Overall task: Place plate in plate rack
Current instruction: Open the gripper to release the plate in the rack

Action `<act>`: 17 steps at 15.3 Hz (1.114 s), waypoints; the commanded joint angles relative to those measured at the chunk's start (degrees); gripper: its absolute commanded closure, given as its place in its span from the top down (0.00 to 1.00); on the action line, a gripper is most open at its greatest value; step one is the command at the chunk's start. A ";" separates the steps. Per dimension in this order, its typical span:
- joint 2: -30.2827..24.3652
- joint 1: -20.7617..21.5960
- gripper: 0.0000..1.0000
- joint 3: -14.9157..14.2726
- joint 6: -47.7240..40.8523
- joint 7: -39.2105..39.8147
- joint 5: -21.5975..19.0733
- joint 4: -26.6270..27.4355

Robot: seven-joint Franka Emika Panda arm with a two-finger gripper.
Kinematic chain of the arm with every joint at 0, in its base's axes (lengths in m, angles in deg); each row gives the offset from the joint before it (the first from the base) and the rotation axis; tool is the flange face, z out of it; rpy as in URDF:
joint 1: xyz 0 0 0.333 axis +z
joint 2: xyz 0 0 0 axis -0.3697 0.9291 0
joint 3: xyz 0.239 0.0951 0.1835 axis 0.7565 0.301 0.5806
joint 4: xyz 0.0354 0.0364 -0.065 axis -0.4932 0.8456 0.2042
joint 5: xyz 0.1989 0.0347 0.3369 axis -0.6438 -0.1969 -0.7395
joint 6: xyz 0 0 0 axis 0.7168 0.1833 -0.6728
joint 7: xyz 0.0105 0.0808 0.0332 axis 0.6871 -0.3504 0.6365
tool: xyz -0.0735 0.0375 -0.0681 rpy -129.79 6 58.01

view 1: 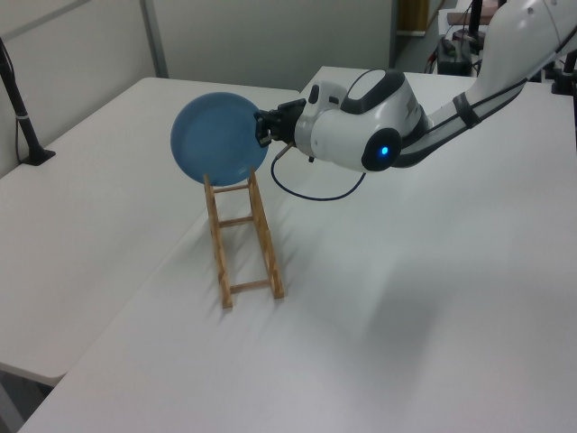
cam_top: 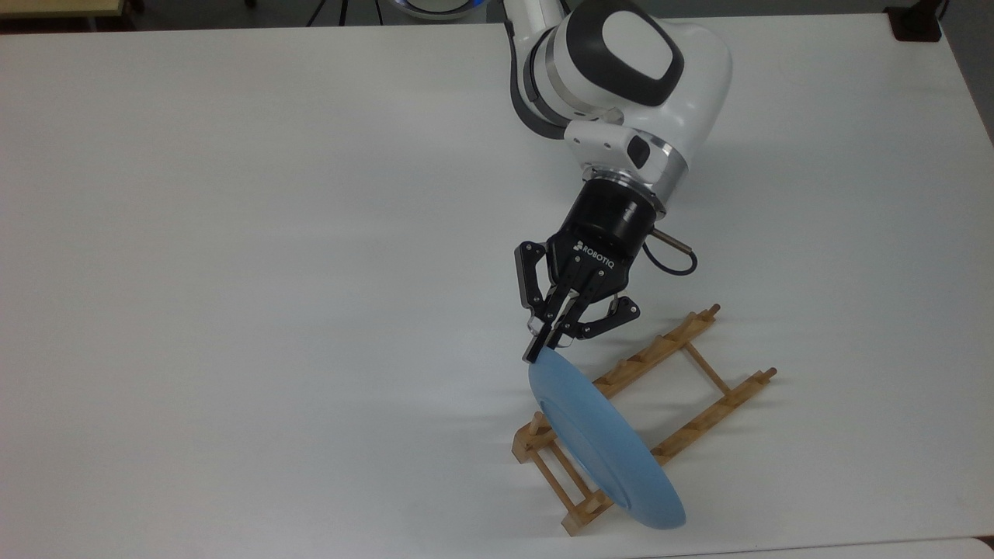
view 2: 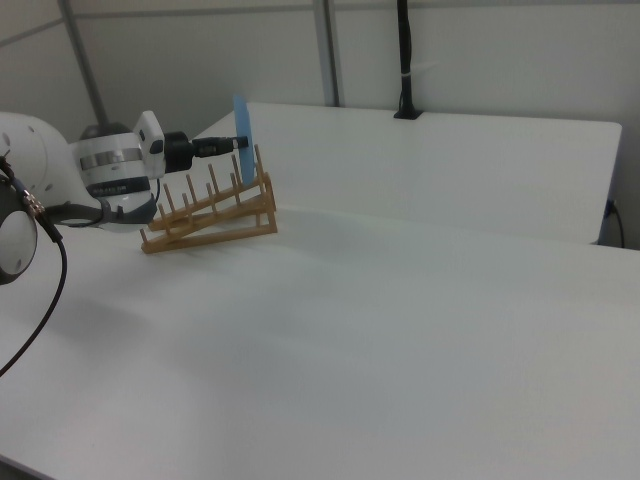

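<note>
The round light-blue plate [cam_top: 602, 446] is held on edge, tilted, over the near end of the light-brown wooden plate rack [cam_top: 677, 339]. My gripper [cam_top: 541, 353] is shut on the plate's side rim. In the left view the plate [view 1: 218, 151] faces the camera above the far end of the rack [view 1: 243, 248], its lower edge just below the peg tops, and the gripper [view 1: 261, 128] holds its right rim. The right view has the plate [view 2: 242, 135] edge-on and upright at the rack's [view 2: 210, 215] raised end, with the gripper [view 2: 236, 145] reaching in horizontally.
The rack lies on a white table [cam_top: 233, 272], close to the front edge in the top view. A black clamp base [cam_top: 916, 23] sits at the far right corner. A black post [view 1: 22, 117] stands at the table's left edge in the left view.
</note>
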 commanded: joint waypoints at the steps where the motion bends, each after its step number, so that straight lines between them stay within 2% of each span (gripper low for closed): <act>1: 0.79 0.93 0.46 -0.79 -1.22 -1.50 1.26 -1.19; 6: -0.61 0.58 0.50 -0.61 -1.13 -2.02 0.39 -1.28; 7: -1.84 0.49 0.55 -0.52 -0.78 -1.85 -0.84 -1.37; 9: -5.35 -0.21 0.78 -0.44 -0.43 -0.63 -7.75 -1.37; 10: -7.89 -0.39 1.00 -0.35 -0.34 2.77 -14.14 -1.37; 12: -11.94 -0.83 1.00 -0.26 -0.34 9.81 -28.20 -1.37; 13: -13.87 -1.61 1.00 -0.17 -0.34 12.88 -36.97 -1.37; 17: -22.39 -4.69 1.00 -1.13 -3.83 34.40 -75.72 -1.02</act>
